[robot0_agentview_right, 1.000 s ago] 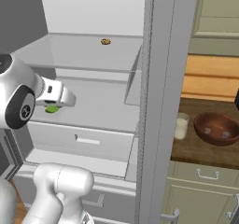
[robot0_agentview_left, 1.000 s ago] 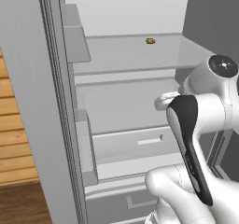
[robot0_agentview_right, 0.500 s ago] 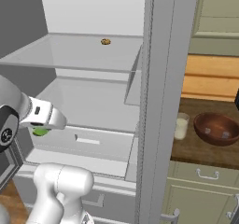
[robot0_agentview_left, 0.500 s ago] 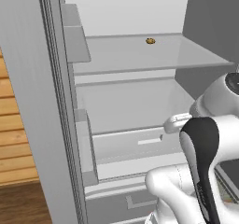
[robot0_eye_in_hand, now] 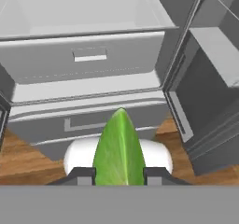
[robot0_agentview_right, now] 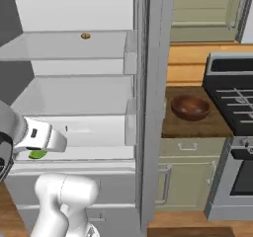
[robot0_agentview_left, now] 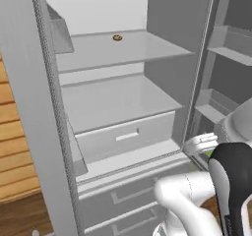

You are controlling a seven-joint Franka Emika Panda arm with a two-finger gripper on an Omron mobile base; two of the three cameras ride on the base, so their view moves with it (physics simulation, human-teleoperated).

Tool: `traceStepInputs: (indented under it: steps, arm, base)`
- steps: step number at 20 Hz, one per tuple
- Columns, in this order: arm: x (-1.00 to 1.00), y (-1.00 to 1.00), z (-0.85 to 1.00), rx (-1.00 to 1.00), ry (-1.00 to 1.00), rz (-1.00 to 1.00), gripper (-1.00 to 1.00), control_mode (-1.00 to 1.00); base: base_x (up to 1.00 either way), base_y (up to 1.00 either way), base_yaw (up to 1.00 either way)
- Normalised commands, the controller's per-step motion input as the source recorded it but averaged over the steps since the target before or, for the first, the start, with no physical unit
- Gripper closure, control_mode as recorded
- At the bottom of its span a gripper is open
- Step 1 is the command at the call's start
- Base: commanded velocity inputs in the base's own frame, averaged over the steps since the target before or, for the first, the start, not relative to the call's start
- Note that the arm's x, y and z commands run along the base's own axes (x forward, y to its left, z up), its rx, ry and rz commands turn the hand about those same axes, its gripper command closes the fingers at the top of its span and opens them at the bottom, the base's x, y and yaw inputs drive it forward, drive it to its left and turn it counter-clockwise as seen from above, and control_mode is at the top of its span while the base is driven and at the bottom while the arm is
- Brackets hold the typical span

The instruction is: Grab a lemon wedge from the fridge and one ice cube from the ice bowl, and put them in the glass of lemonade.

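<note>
the tool (robot0_eye_in_hand: 119,175) pinches the lemon wedge (robot0_eye_in_hand: 118,149), its tips cut off below; the glass of lemonade, visible earlier beside the ice bowl (robot0_agentview_right: 189,106), is now hidden behind the fridge (robot0_agentview_right: 152,107).

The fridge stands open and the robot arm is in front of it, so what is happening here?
The gripper has its jaws closed on the lemon wedge, the green piece between the finger tips. It is outside the open fridge, in front of the lower drawers. The ice bowl sits on the wooden counter to the right, so the wedge is not yet delivered.
</note>
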Motion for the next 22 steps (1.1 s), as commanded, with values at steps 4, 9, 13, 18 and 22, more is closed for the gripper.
traceStepInputs:
  steps: [4, 9, 13, 18, 22]
  arm:
    - [0.0, 0.0, 0.0, 0.0, 0.0, 0.0, 1.0, 1.0]
    - [0.0, 0.0, 0.0, 0.0, 0.0, 0.0, 1.0, 1.0]
    - [0.0, 0.0, 0.0, 0.0, 0.0, 0.0, 1.0, 1.0]
    - [0.0, 0.0, 0.0, 0.0, 0.0, 0.0, 1.0, 1.0]
    - [0.0, 0.0, 0.0, 0.0, 0.0, 0.0, 1.0, 1.0]
  base:
    - [0.0, 0.0, -0.93]
    - [0.0, -0.02, -1.0]
    - [0.0, -0.32, -0.98]
    - [0.02, -0.55, -0.95]
    - [0.08, -0.9, -0.87]
